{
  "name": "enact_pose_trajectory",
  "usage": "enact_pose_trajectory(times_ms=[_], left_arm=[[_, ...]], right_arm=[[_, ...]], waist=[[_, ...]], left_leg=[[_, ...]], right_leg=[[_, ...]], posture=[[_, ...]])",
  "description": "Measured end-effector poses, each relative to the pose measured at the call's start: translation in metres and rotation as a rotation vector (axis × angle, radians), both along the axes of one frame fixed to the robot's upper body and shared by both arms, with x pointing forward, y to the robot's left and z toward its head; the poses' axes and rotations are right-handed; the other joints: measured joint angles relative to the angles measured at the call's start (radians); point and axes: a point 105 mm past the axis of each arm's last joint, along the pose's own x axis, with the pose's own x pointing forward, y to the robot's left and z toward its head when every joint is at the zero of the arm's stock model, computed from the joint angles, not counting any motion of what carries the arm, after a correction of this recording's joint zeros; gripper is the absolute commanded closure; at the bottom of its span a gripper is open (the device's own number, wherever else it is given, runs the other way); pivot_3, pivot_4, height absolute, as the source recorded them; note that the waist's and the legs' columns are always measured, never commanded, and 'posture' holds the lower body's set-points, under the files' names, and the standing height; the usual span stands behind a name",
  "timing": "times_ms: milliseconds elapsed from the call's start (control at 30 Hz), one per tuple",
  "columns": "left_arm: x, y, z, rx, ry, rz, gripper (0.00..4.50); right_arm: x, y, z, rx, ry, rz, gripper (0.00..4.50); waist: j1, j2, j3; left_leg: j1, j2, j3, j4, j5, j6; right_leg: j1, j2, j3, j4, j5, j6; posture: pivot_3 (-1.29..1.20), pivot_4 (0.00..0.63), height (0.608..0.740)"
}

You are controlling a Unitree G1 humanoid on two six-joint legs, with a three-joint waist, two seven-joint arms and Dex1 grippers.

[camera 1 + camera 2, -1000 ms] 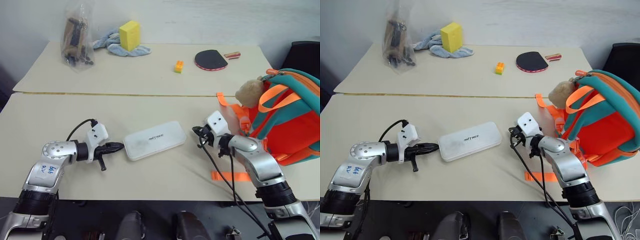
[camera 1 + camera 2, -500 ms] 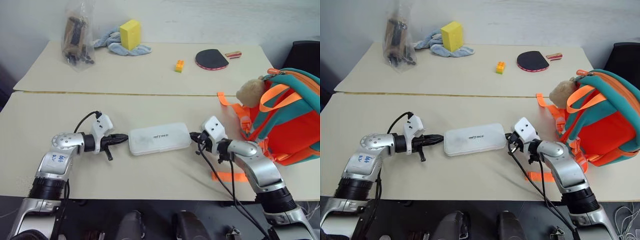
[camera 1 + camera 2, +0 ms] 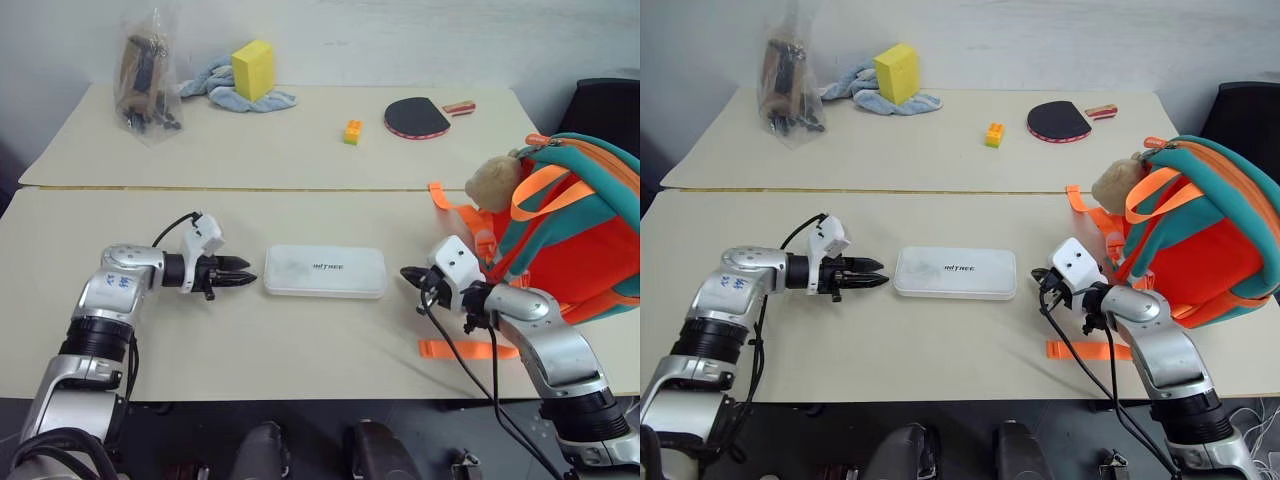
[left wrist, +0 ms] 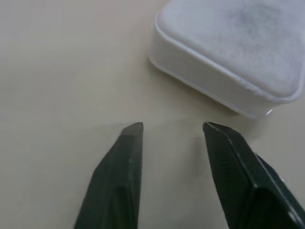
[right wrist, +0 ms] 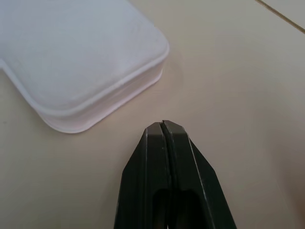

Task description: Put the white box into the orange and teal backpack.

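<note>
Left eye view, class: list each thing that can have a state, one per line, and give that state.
White box: closed, flat on the table, ungripped.
Backpack: upright at the table edge.
Left claw: open, short of the box.
Right claw: shut, empty.
Plastic bag: upright, holding dark items.

- Two beige tables (image 3: 300,340) stand pushed together, a seam running between them.
- On the near table: the white box (image 3: 325,271) lies flat at centre; the orange and teal backpack (image 3: 570,240) sits at the right edge, its orange strap (image 3: 470,349) trailing across the surface.
- On the far table: a clear plastic bag (image 3: 143,78), a yellow sponge block (image 3: 253,69) on a blue cloth (image 3: 215,82), a small orange brick (image 3: 352,132) and a table-tennis paddle (image 3: 418,117).
</note>
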Motion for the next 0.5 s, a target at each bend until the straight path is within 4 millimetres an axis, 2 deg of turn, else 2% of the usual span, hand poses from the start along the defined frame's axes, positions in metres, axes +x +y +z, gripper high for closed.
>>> enact_pose_trajectory(times_ms=[167, 333, 500], left_arm=[[0.009, -0.010, 0.010, -0.198, 0.164, 0.059, 0.06], [0.009, -0.023, 0.015, -0.361, 0.423, 0.116, 0.02], [0.006, -0.035, 0.012, -0.385, 0.498, 0.094, 0.02]], right_arm=[[0.000, 0.005, -0.003, -0.012, -0.002, 0.009, 4.50], [0.003, 0.015, -0.001, -0.014, -0.019, 0.026, 4.50], [0.005, 0.014, 0.001, -0.024, -0.033, 0.015, 4.50]], waist=[[0.007, 0.000, 0.000], [0.008, 0.000, 0.000], [0.009, 0.000, 0.000]], left_leg=[[-0.001, 0.000, 0.000, 0.002, 0.000, 0.000], [-0.001, 0.000, -0.001, 0.003, 0.000, 0.000], [-0.001, 0.000, -0.001, 0.003, 0.000, 0.000]], right_leg=[[0.000, 0.000, 0.000, 0.001, 0.000, 0.000], [0.000, 0.000, -0.001, 0.003, 0.000, 0.000], [0.000, -0.001, -0.001, 0.004, 0.000, 0.000]], posture=[[0.00, 0.150, 0.740], [0.00, 0.150, 0.740], [0.00, 0.150, 0.740]])
